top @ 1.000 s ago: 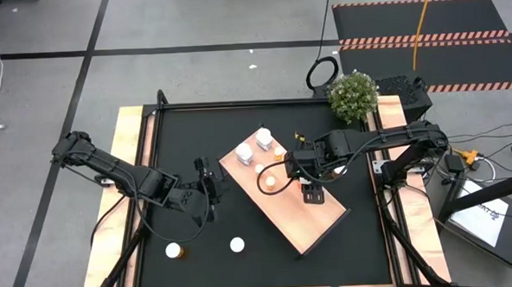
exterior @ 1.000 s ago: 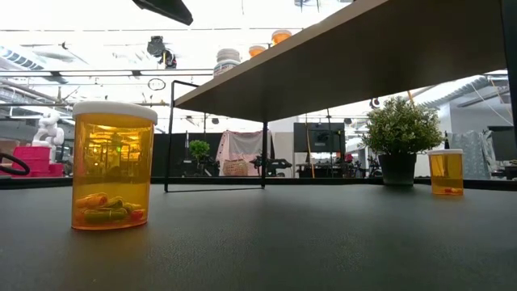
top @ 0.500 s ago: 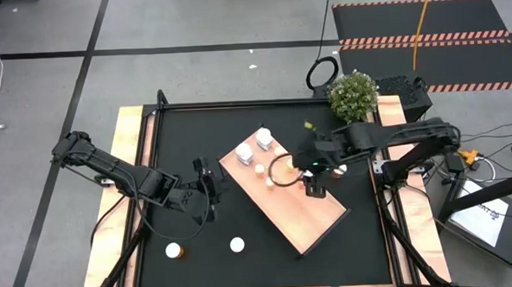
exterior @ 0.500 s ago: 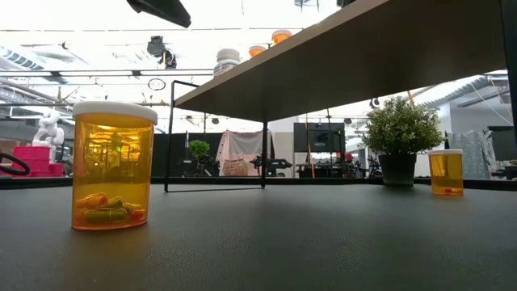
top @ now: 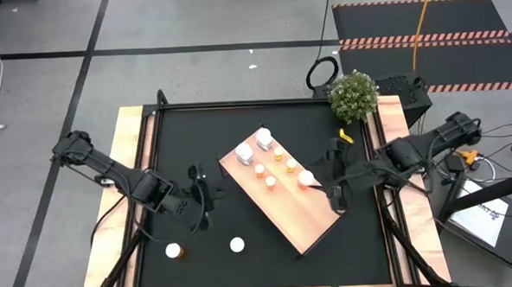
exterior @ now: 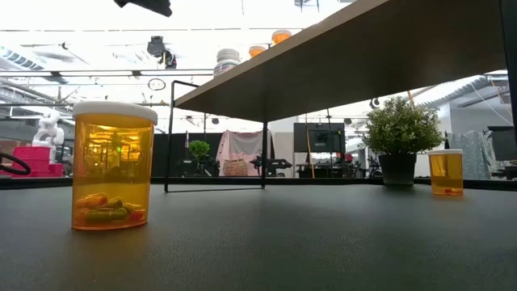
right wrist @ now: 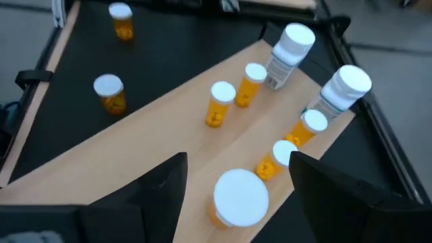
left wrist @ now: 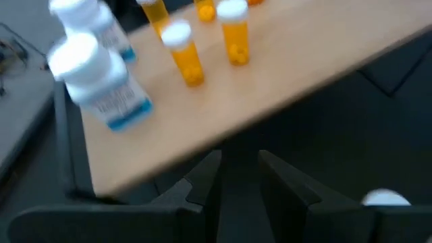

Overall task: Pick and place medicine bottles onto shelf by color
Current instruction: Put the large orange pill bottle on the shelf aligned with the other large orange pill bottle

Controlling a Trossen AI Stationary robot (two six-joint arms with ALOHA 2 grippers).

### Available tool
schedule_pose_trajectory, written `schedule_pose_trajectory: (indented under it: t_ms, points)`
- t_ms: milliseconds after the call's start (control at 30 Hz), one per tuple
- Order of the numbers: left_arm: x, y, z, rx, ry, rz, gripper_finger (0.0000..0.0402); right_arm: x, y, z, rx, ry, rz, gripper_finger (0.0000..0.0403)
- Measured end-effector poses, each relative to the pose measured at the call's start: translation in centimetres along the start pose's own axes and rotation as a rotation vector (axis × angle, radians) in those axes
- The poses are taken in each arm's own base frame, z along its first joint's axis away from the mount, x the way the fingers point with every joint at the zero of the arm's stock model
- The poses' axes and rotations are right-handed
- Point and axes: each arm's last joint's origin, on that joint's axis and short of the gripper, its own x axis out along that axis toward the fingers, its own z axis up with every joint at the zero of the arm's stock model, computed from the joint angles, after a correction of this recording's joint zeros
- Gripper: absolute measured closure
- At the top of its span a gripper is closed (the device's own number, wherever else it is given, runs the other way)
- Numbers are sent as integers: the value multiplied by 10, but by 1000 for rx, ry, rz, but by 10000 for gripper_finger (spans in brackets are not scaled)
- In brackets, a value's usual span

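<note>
So the medicine bottles are mostly on the shelf (top: 284, 201) already, that pale wood board lying angled across the black mat (top: 187, 142). Two white bottles (top: 254, 144) sit at its far corner, four little orange ones trail behind them, and a white-capped orange bottle (top: 307, 178) stands near the board's right edge. Two more orange bottles are off the board on the mat near the front: one at the left (top: 172, 249), one just right of it (top: 236, 245).

These look like light, rigid plastic vials with smooth sides, so probably a bit slippery and easy to tip. I'd pinch across the body just under the cap, not the cap itself.

The right gripper (right wrist: 239, 177) hangs just off the shelf's right edge, fingers spread apart with nothing between them, the capped bottle standing right in front of it. The left gripper (left wrist: 239, 177) hovers over the mat near the shelf's left edge, fingers parted with a narrow gap, holding nothing. It looks best placed to go for the two loose ones. A small potted plant (top: 353, 96) sits at the back right corner, out of the way.
</note>
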Motion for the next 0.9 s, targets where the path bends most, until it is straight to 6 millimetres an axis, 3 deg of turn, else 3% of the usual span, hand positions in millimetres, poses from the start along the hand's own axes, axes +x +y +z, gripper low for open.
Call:
schedule_pose_trajectory:
  t_ms: [267, 533, 667, 900]
  points:
    - [-16, -24, -26, -128, 199, -144, 302, -9, 9, -31, -65, -166, -34, 147]
    - [-28, -52, -57, -300, 497, -218, 294, -1, 10, -58, -159, -255, -35, 147]
    - [-33, -58, -67, -386, 594, -193, 252, -1, 7, -67, -171, -273, -33, 147]
    - [-48, -70, -84, -428, 656, -162, 143, -4, 2, -77, -143, -277, -23, 147]
